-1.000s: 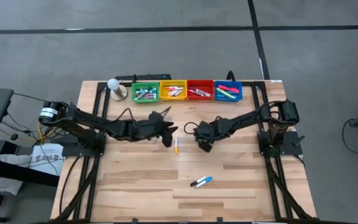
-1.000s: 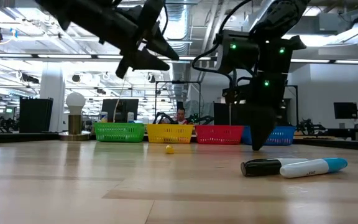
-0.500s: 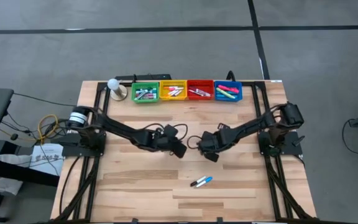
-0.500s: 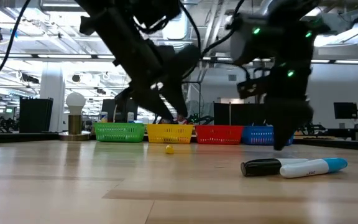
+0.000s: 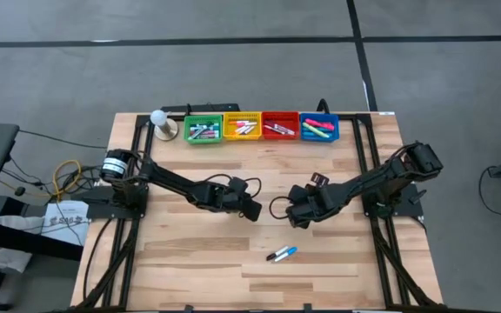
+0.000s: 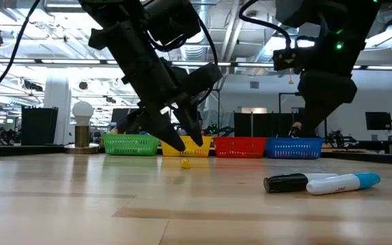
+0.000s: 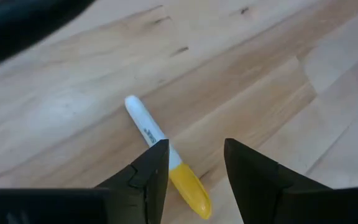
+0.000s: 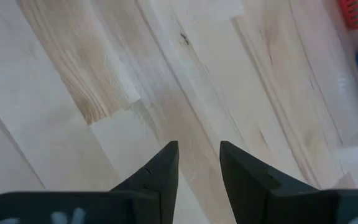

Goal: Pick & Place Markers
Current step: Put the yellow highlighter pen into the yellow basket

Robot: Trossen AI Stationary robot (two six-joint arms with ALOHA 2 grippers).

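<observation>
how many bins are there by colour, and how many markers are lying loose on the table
green bin: 1
yellow bin: 1
red bin: 1
blue bin: 1
yellow-capped marker, loose: 1
blue-capped marker, loose: 1
black-capped marker, loose: 1
total: 4 bins, 3 loose markers

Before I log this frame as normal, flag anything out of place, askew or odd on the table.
Three markers lie loose on the table, outside the bins: a yellow-capped marker under the open left gripper, and a black-capped marker touching a blue-capped marker nearer the front edge. The right gripper hovers empty, fingers apart. Nothing looks spilled or damaged.
</observation>
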